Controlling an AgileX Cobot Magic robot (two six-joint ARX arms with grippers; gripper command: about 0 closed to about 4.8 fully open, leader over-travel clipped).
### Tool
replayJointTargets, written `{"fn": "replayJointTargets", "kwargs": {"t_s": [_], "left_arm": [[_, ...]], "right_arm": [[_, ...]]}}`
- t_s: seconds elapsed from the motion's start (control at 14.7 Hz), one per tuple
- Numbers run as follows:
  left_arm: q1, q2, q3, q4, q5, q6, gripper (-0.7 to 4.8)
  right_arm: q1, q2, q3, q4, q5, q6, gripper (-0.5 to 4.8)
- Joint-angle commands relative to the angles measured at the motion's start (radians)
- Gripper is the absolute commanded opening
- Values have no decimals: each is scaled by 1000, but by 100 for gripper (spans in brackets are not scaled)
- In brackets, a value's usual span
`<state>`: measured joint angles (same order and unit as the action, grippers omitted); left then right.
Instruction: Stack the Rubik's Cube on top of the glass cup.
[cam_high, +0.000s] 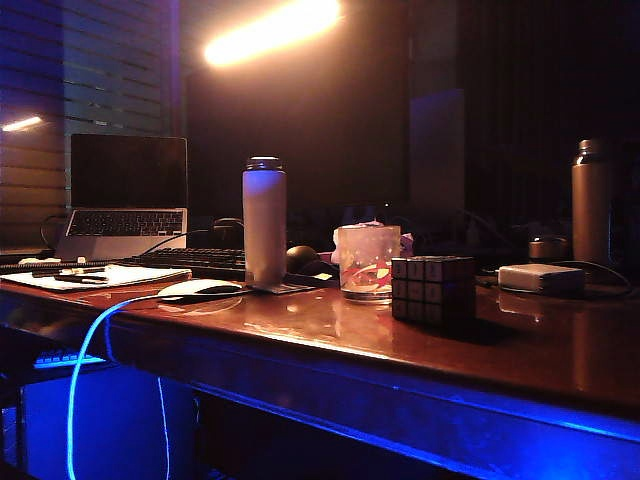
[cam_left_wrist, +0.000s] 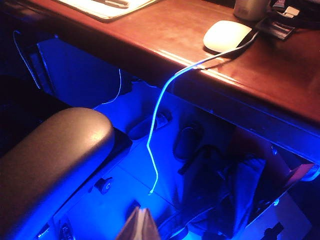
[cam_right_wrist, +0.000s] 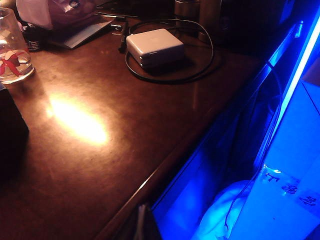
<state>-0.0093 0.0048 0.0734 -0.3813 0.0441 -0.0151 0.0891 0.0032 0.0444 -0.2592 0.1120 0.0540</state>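
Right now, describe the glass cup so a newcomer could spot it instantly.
On the reddish-brown wooden table, look mid-table, right of the tall white cylindrical bottle. The short clear glass cup stands just behind-left of the dark Rubik's Cube; only it is see-through, with red and orange swirls.

You see very little of the robot. In the left wrist view, only the left gripper (cam_left_wrist: 140, 225) tip shows at the frame edge: a pale, wedge-shaped pair of fingers lit pinkish-brown. In the right wrist view, the right gripper (cam_right_wrist: 143, 222) appears as a thin dark sliver, fingers pressed together. The exterior view shows neither arm.
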Motion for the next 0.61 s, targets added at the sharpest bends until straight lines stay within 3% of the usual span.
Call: {"fn": "replayJointTargets", "kwargs": {"t_s": [0.07,0.27,0.34,0.47,0.54,0.61], "left_arm": [[1,0,-5,-12,0,8,-2],[1,0,-5,-11,1,-5,-2],[1,0,-5,4,2,-69,-2],[1,0,-1,164,106,-332,-2],[1,0,-1,311,172,-444,-3],[1,0,14,414,179,-522,-3]], "right_arm": [[1,-1,-3,-5,-18,3,-6],[1,-1,-3,-4,-19,11,-6],[2,-1,-3,2,-18,51,-6],[6,-1,27,13,-65,240,-6],[6,-1,53,39,-122,305,-6],[6,-1,84,77,-157,339,-6]]}}
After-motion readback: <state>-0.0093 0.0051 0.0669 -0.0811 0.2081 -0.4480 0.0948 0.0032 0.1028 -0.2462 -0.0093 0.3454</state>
